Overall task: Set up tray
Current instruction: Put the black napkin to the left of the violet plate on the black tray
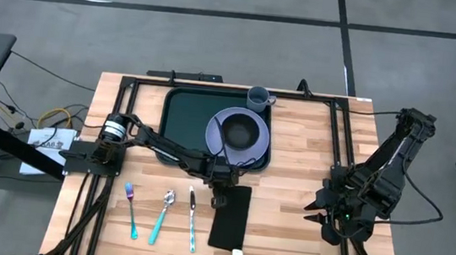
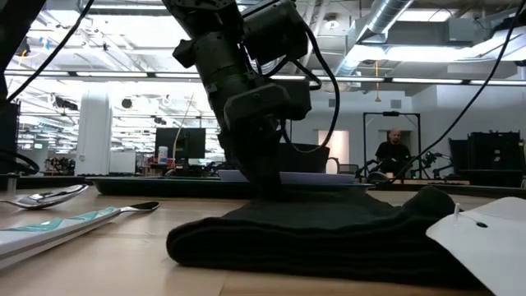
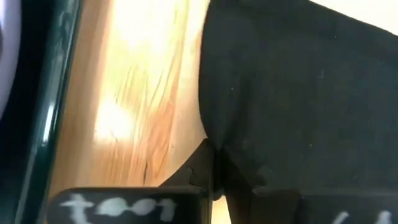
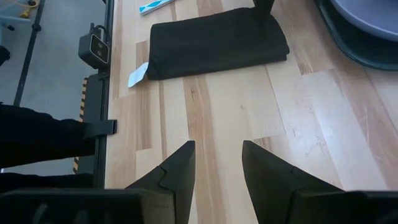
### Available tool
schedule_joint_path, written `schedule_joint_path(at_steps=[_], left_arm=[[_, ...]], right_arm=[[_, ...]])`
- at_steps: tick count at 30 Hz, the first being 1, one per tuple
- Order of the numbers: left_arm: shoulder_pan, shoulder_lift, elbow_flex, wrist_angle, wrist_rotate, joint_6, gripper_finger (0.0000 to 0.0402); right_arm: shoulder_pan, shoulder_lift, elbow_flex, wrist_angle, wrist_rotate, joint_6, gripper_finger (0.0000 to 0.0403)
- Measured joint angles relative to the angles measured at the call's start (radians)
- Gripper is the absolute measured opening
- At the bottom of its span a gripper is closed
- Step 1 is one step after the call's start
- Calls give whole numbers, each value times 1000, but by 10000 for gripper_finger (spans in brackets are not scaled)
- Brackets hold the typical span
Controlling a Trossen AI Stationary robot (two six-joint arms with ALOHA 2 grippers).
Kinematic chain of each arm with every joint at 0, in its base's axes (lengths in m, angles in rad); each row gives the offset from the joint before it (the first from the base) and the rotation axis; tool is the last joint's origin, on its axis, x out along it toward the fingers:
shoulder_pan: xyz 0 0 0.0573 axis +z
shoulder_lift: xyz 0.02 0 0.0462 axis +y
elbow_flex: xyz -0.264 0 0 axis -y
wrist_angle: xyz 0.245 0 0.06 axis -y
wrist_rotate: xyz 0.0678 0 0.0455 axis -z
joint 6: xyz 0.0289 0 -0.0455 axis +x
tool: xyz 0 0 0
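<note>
Centre of the high view: the dark green tray (image 1: 184, 123) is loaded with one purple plate (image 1: 219, 131) carrying one dark bowl (image 1: 242, 131) and a cup (image 1: 258, 98) (top corner). Below-left, three utensils (image 1: 163, 216) are laid. The left gripper (image 1: 220, 188), fingers pinched on the black napkin (image 1: 230, 217), is partly hidden. The right gripper (image 4: 217, 168) is parted, empty.

The left arm reaches low across, its left gripper (image 1: 220, 188) pointing down, fingers (image 3: 202, 171) pinched together on a fold of black cloth. The right arm sits folded off to the side; its right gripper (image 4: 217, 165) hangs with fingers parted, holding nothing.
</note>
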Motion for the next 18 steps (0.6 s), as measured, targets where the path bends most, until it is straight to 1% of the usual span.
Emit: schedule_joint_path(at_steps=[3,7,12,18], left_arm=[[-5,-23,-4,-44,-45,-66,3],[-14,-70,-6,-104,-128,-99,2],[-25,-136,-5,-257,-183,-129,1],[-56,-225,-3,-446,-249,-204,1]], right_arm=[[0,0,0,0,0,0,123],[0,0,0,-14,1,0,123],[0,0,0,-25,1,0,123],[0,0,0,-46,2,0,123]])
